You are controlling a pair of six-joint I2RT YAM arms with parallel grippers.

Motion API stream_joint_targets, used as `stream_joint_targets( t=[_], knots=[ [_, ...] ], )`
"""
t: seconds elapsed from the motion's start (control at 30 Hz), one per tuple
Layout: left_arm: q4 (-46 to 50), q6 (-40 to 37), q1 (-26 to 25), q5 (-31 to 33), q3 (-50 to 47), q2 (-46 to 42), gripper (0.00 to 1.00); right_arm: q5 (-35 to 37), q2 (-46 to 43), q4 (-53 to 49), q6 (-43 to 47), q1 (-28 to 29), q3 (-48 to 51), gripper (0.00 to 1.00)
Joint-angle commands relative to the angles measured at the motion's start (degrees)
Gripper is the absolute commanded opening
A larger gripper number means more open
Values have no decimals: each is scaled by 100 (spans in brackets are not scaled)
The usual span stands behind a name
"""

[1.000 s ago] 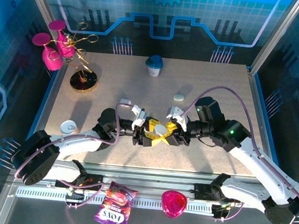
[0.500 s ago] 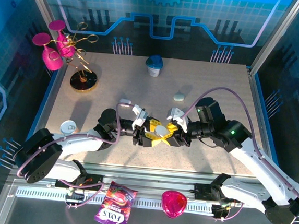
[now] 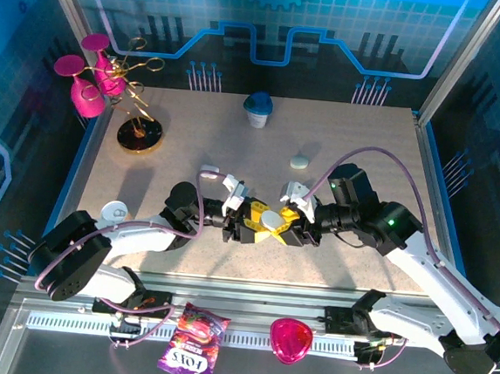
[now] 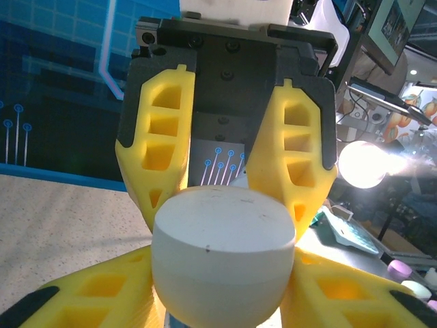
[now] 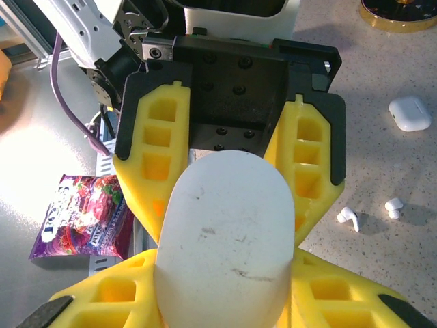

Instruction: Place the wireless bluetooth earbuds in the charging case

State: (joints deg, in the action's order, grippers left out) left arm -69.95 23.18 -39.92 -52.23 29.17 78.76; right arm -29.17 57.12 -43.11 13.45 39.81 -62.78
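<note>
Nothing inserted yet
Shut charging case [image 5: 225, 225] clamped by left tool [image 4: 222, 273] and right tool [image 5: 225, 273]; earbuds [image 5: 348, 219] loose on the far side

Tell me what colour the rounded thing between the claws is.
White, with a few faint scuffs: the rounded plastic charging case, best seen in the right wrist view.

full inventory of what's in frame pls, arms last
charging case: one, white, mid-table, gripped between both claws
earbuds: two, white, loose on the table beside the claws
second case: one, white, left side by the left arm
pebble-shaped case: one, pale, far of centre
cup: one, blue-topped, far edge
stand: one, gold, far left, pink glasses hanging on it
snack bag: one, purple, front rail
pink object: one, front rail
left claw: yellow fingers, shut on the charging case
right claw: same, opposite end
</note>
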Motion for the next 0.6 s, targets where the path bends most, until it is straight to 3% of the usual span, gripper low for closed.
stream_joint_targets(
  t=[0.0, 0.17, 0.4, 0.57],
  knots=[
    [-392, 46, -27, -158, 116, 25, 38, 9, -24, -171, 83, 57, -115, 29],
    [-415, 26, -20, -182, 116, 43, 33, 33, -19, -123, 76, 53, -104, 33],
    [-502, -211, -19, -183, 21, 52, 28, 244, -159, 54, -15, 39, -50, 56],
    [-476, -352, -21, -200, -31, 8, 28, 302, -254, 135, -122, -17, -8, 60]
  ],
)
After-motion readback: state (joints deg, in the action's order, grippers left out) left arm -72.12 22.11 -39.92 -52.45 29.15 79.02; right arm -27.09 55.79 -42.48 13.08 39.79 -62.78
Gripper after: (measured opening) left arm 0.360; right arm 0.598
